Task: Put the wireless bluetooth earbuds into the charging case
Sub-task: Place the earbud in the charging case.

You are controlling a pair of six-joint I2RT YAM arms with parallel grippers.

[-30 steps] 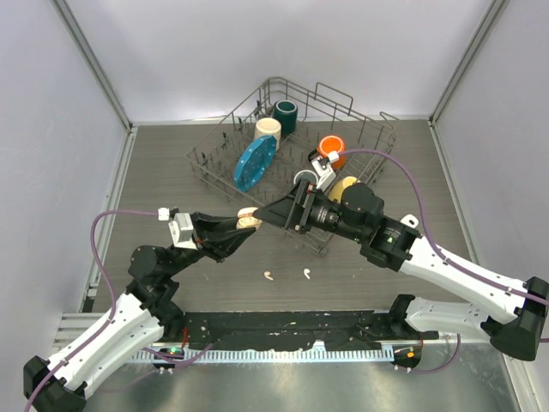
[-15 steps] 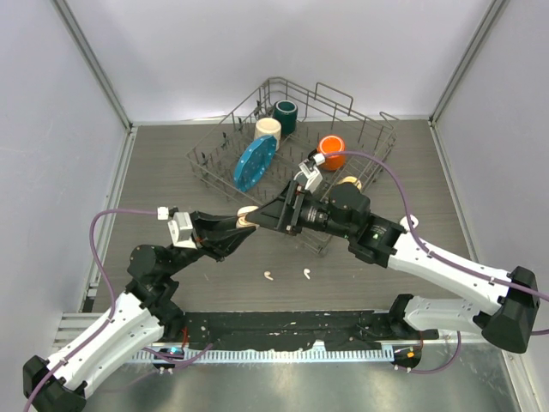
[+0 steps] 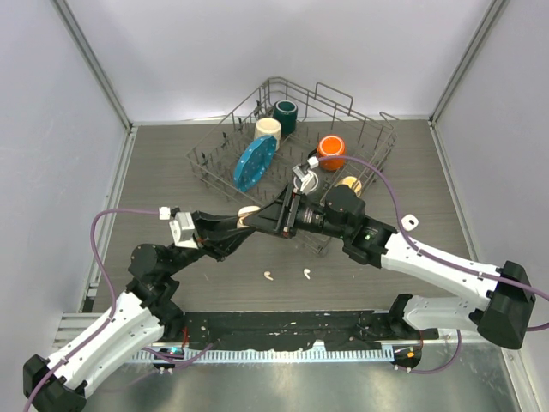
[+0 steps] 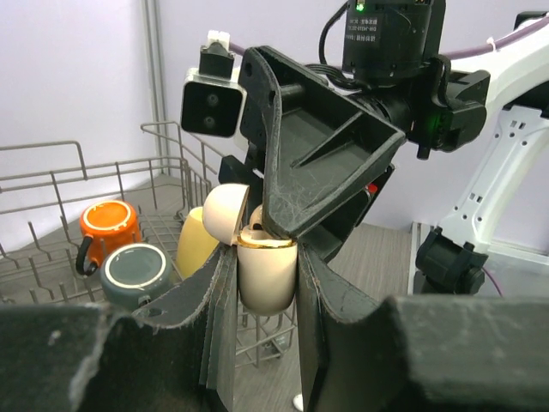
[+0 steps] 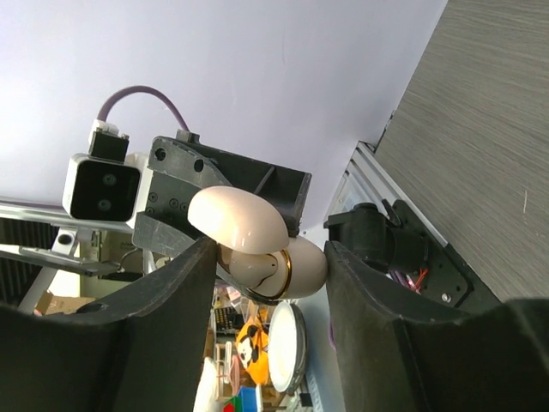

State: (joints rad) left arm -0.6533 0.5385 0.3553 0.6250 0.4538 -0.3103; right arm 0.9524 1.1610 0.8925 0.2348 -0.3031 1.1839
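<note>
Stretching rightward, left end effector clamps charging case.

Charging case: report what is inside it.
The charging case stands open, lid tipped back, gold rim showing. A right finger covers its mouth, so its contents cannot be seen.

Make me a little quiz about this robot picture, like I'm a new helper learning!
1. True or false: the left tool holds the charging case up off the table.
2. The case's lid is: A) open B) shut C) missing
3. Fill in: the orange mug sits in the wire ____.
Key: 1 true; 2 A; 3 rack.
</note>
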